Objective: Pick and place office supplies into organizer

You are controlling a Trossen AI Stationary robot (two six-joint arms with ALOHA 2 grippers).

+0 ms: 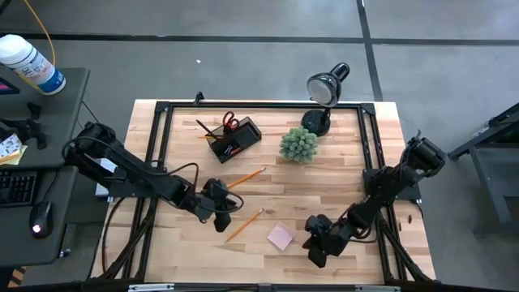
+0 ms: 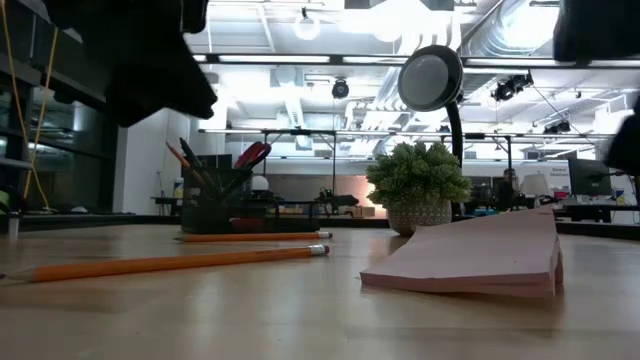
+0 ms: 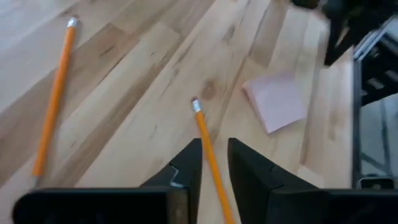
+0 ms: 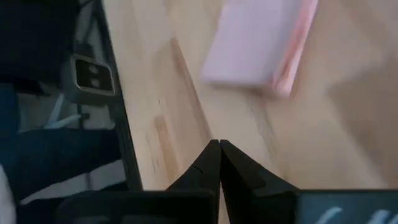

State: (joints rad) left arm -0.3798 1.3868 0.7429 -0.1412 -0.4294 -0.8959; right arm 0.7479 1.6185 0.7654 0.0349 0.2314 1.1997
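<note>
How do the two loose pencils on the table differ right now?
The upper pencil lies partly beneath the left arm, nearer the organizer. The lower pencil lies closer to the pink sticky-note pad, and the left end effector hovers near it with fingers slightly apart; the pencil rests on the wood, not lifted. Both are orange, lie flat and slant the same way.

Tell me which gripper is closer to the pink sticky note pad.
Right. The right gripper sits just beside the pink sticky note pad, toward the table's front right. The left gripper is farther off on its other side, in the air above the table.
</note>
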